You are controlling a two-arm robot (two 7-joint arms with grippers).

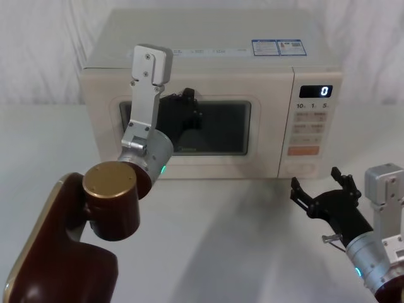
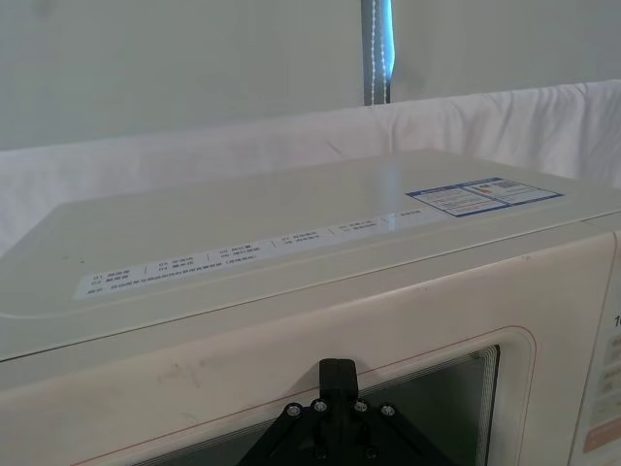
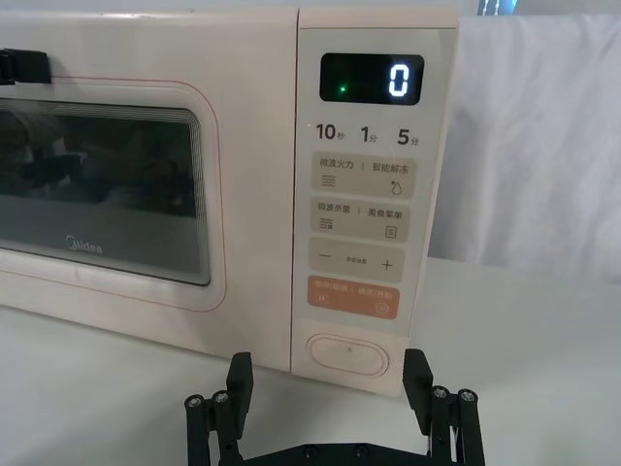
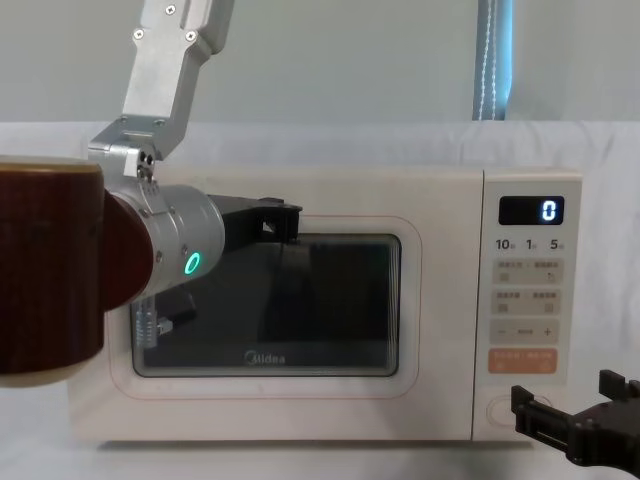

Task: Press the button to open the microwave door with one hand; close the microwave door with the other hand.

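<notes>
The cream microwave door (image 1: 218, 161) with its dark window stands shut, flush with the control panel; it also shows in the chest view (image 4: 330, 385) and the right wrist view (image 3: 247, 194). My left gripper (image 1: 187, 101) is raised against the door's upper frame, above the window (image 4: 285, 220), with its fingers together (image 2: 337, 374). The wide oval button (image 3: 347, 354) sits lowest on the panel, under the orange key (image 1: 302, 168). My right gripper (image 1: 315, 178) hovers low over the table just in front of the button, apart from it, open and holding nothing (image 3: 328, 374) (image 4: 565, 398).
The microwave's display (image 3: 372, 79) reads 0. A white cloth covers the table (image 1: 227, 240), with free room in front of the microwave. My left arm's brown shoulder link (image 1: 110, 199) fills the lower left of the head view. A white backdrop hangs behind.
</notes>
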